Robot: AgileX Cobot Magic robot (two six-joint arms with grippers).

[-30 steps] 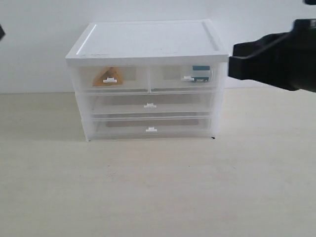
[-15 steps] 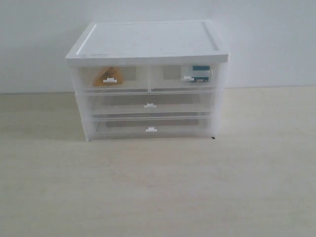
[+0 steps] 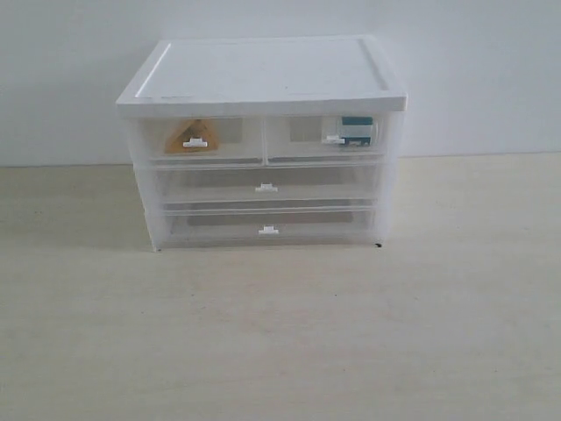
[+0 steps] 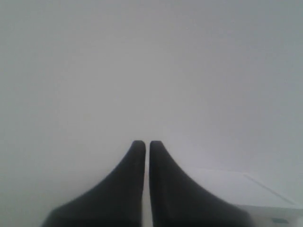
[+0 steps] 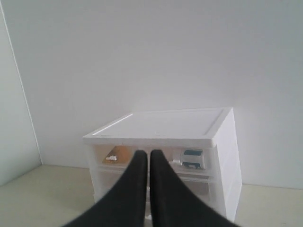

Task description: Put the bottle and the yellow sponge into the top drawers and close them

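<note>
The yellow sponge [image 3: 195,137] lies inside the left top drawer [image 3: 203,140], seen through its translucent front. The bottle [image 3: 357,132] lies inside the right top drawer [image 3: 326,139]. Both top drawers sit flush with the unit's front. In the right wrist view the sponge [image 5: 118,154] and bottle [image 5: 192,158] show behind the shut right gripper [image 5: 145,153], which hangs back from the unit. The left gripper [image 4: 143,144] is shut on nothing and faces a blank wall, with a corner of the unit [image 4: 265,198] beside it. Neither gripper appears in the exterior view.
The white-topped drawer unit [image 3: 263,74] stands at the back of a pale wooden table [image 3: 280,333], against a white wall. Two full-width drawers [image 3: 266,186] below the top ones are pushed in.
The right arm, in view at the right edge a second ago, has withdrawn out of the exterior view. The drawers and their contents have not moved.
</note>
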